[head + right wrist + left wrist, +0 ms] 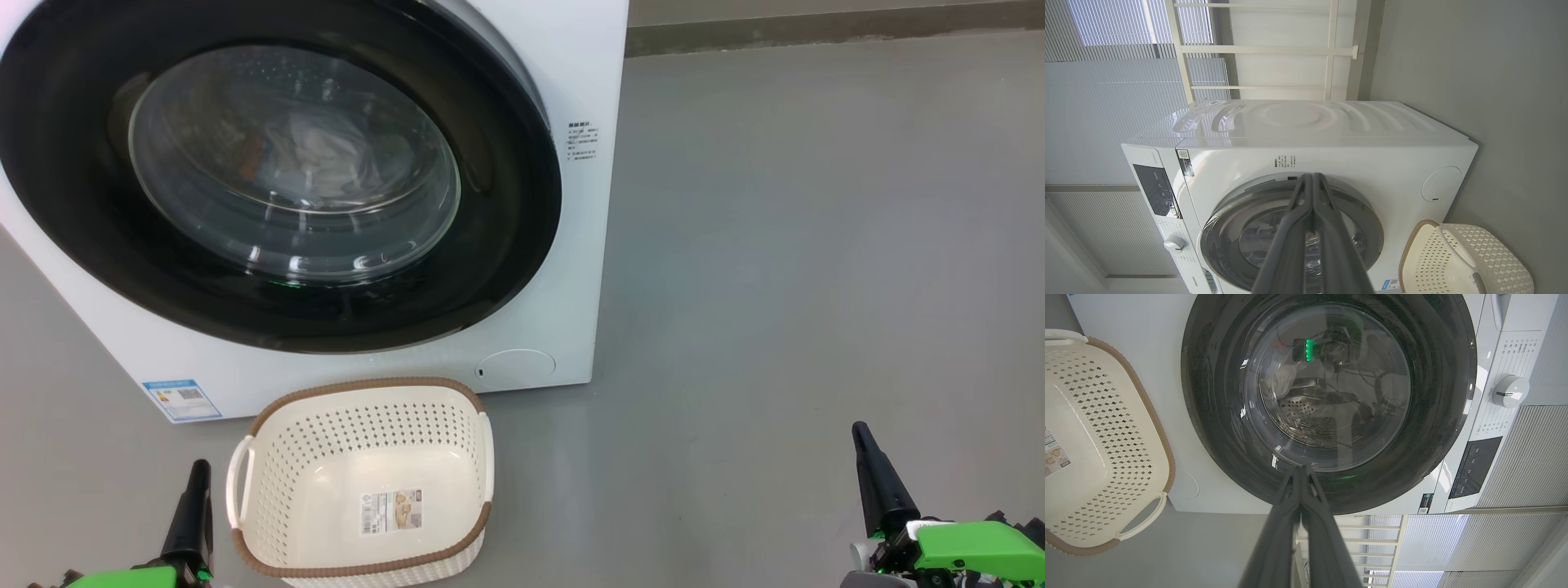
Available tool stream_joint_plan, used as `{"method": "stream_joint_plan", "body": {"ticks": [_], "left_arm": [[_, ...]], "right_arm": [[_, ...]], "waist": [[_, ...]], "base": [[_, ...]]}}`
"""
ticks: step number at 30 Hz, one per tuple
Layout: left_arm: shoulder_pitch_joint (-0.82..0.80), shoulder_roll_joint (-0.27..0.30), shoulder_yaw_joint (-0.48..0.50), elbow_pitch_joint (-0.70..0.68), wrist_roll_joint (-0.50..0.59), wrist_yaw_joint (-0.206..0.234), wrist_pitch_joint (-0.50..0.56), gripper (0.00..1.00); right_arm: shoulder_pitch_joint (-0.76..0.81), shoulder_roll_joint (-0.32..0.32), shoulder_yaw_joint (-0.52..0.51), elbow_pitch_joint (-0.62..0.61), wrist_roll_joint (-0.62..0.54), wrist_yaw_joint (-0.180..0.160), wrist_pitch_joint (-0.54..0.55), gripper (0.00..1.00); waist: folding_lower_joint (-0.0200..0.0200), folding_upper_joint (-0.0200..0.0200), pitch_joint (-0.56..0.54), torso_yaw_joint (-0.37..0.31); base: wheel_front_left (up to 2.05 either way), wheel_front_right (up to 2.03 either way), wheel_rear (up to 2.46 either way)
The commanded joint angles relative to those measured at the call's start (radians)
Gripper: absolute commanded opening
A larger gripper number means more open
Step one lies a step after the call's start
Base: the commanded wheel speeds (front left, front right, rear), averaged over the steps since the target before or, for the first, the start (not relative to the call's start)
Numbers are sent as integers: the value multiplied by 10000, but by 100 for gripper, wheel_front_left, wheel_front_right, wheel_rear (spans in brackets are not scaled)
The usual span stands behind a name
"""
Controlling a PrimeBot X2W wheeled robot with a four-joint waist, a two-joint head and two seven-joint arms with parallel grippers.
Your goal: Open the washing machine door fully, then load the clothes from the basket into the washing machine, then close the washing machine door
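Note:
The white washing machine (571, 98) stands ahead on the grey floor, and its black-rimmed round door (269, 318) sits flat against its front. Through the glass I see pale clothes (322, 159) lying in the drum. The cream basket (269, 490) with the brown rim rests on the floor just before the machine, holding nothing but its floor label. My left gripper (196, 469) is shut at the lower left, just left of the basket. My right gripper (861, 433) is shut at the lower right, well clear of both. The wrist views show the door (1208, 416) (1372, 228), the basket (1106, 428) (1494, 253) and each pair of fingers pressed together.
Grey floor (816, 245) spreads wide to the right of the machine. A wall base runs along the far edge. The left wrist view shows the machine's control panel and dial (1508, 392), and white railings and blinds (1106, 102) stand behind the machine.

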Motion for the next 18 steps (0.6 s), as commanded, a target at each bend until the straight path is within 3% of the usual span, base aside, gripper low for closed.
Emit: {"method": "stream_joint_plan", "body": {"ticks": [1,18], "left_arm": [[-394,156,331,-199,-35,-115,75,0],[-394,156,330,-200,-36,-115,74,0]], "right_arm": [[-405,-118,231,-244,38,16,76,0],[-405,-118,231,-244,38,16,76,0]], "waist": [[0,-1,0,0],[0,-1,0,0]], "base": [[0,0,0],[0,0,0]]}}
